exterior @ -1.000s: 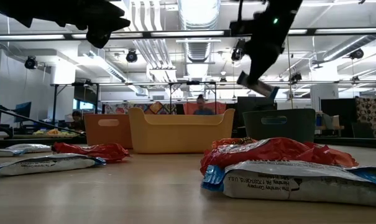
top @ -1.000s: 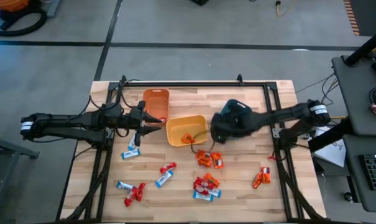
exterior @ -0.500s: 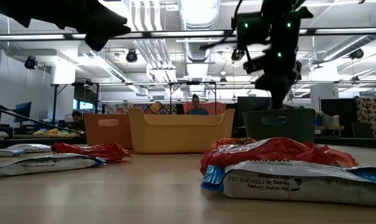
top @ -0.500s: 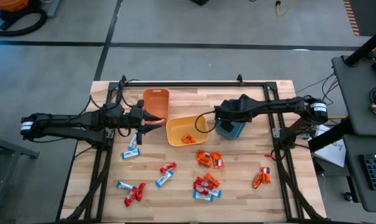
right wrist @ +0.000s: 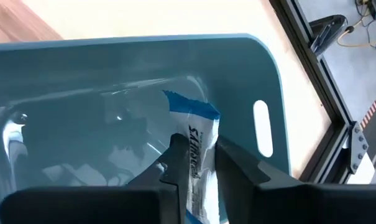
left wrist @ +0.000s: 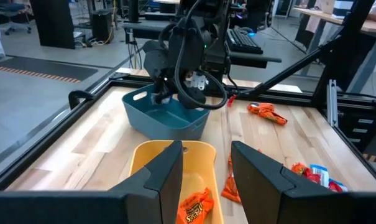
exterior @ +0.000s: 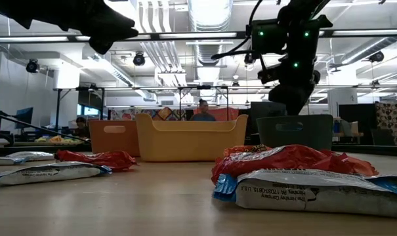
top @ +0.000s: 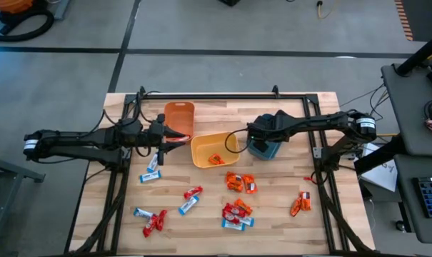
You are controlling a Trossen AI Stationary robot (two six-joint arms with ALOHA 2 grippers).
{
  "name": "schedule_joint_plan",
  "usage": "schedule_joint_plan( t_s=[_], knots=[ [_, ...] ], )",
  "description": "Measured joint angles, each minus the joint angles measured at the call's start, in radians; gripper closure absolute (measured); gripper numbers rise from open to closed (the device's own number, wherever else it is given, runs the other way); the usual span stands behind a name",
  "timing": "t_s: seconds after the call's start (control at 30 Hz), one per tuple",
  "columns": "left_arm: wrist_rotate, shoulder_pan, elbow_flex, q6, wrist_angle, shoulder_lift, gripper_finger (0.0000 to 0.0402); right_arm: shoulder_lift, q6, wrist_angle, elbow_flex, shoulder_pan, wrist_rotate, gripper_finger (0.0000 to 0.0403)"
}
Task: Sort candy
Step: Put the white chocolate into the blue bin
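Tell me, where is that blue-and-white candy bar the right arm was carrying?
In the right wrist view the blue-and-white bar sits between the right gripper's fingers, inside the teal bin, which the high view shows just right of the yellow bin.

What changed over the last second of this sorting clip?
The right gripper swung from beside the yellow bin to over the teal bin, carrying a blue-and-white bar that now stands between its fingers inside that bin. The left gripper stayed near the orange bin; the loose candy on the table did not move.
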Motion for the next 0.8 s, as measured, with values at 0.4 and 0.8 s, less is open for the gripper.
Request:
schedule_joint_plan(
  t_s=[0.4, 0.8],
  knots=[
    [-0.13, 0.039, 0.0, 0.038, -0.017, 0.0, 0.0284, 0.0, 0.001, 0.001, 0.002, 0.0, -0.03, 0.0263],
    [0.035, 0.272, 0.0, 0.177, -0.021, 0.047, 0.0288, -0.013, -0.267, 0.133, 0.157, -0.014, -0.074, 0.0255]
  ],
)
